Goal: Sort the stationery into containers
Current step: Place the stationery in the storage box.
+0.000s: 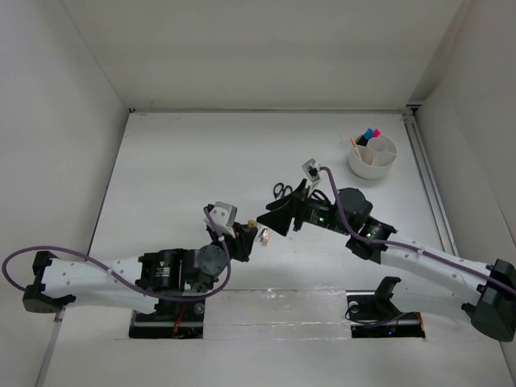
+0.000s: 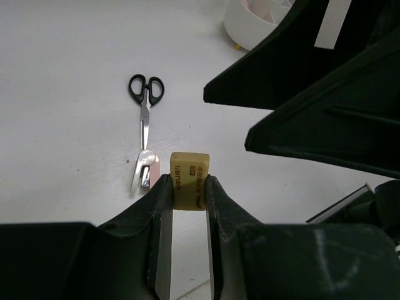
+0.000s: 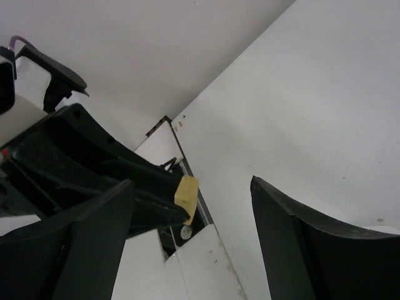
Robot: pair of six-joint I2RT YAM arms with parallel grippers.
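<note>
Small pale yellow rubber eraser point(image 2: 189, 181) sits clenched in my left fingers point(image 2: 161, 212), above the bench point(image 1: 201, 161), well apart from the round white plastic tub point(image 1: 367, 171). My right fingers point(image 3: 294, 244) are just short of it, released. Probably light, squashy, grippy; I'd pinch its free end.

White walls point(image 1: 56, 121) enclose a white table point(image 1: 201, 161); perhaps a rail point(image 1: 425, 177) edges its right.

A robotics lab cell: a white table point(image 1: 201, 161) is boxed by plain white walls point(image 1: 48, 121) on its left, far and right sides. The left arm point(image 1: 105, 278) and right arm point(image 1: 427, 262) are bolted at its near edge, purple cable point(image 1: 333, 197) trailing, with a tub point(image 1: 371, 169) near its far right corner.
</note>
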